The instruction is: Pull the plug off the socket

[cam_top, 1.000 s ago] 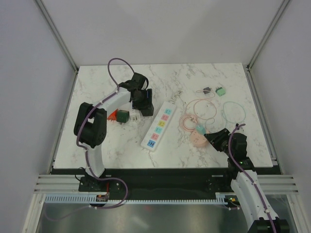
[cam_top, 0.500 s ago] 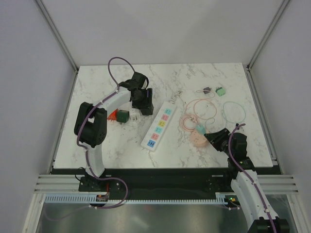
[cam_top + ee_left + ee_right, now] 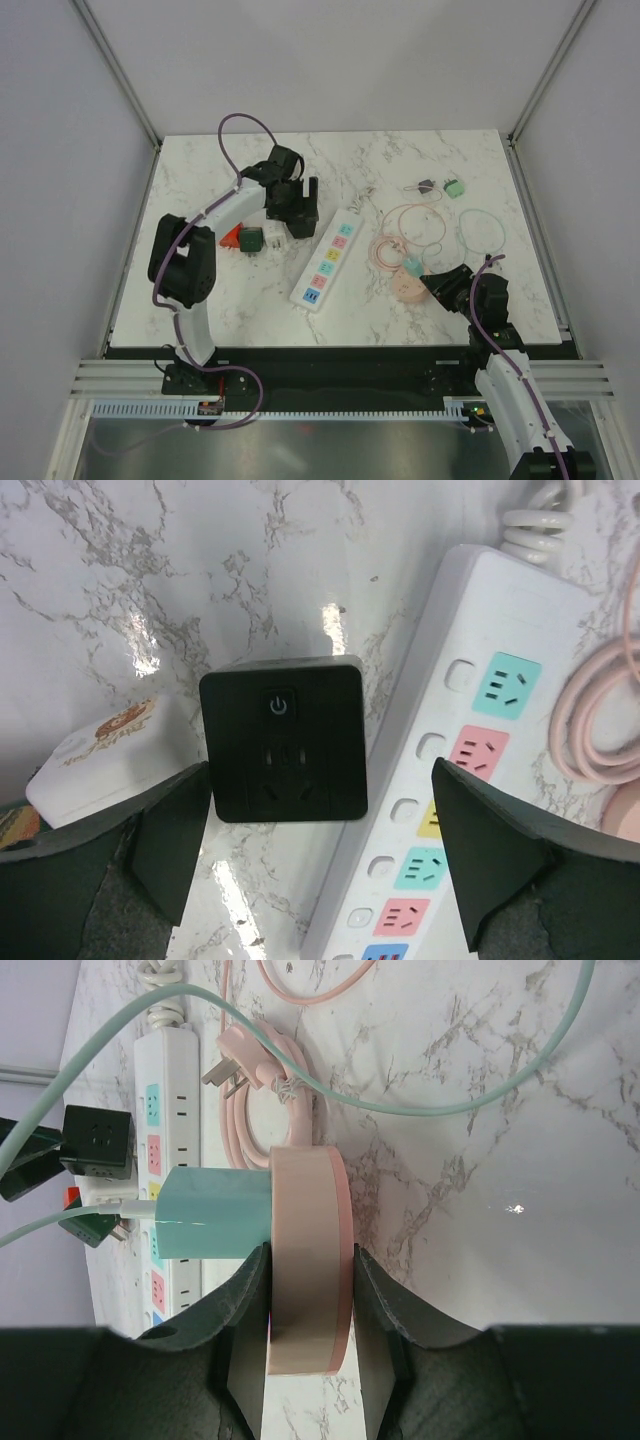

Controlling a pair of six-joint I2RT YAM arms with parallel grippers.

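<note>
A long white power strip with coloured labels lies diagonally mid-table; none of its outlets in view (image 3: 520, 610) holds anything. A black square plug (image 3: 283, 740) with a power button lies flat on the marble just left of the strip. My left gripper (image 3: 320, 780) hangs open above it, one finger on each side, touching nothing. In the top view this gripper (image 3: 296, 208) hides the plug. My right gripper (image 3: 308, 1300) is shut on the socket, a pink round disc (image 3: 308, 1250) with a teal charger (image 3: 215, 1212) plugged into it, near the table's right front (image 3: 408, 288).
A white cube (image 3: 100, 765), a green cube (image 3: 250, 238) and a red piece (image 3: 232, 237) sit left of the black plug. A coiled pink cable (image 3: 410, 225) and a teal cable loop (image 3: 480, 230) lie right of the strip. Two small plugs (image 3: 454, 187) rest at the back right.
My left gripper has opened and let go of the black plug, which now rests on the table. The left arm shifted slightly. The right arm has not moved.
</note>
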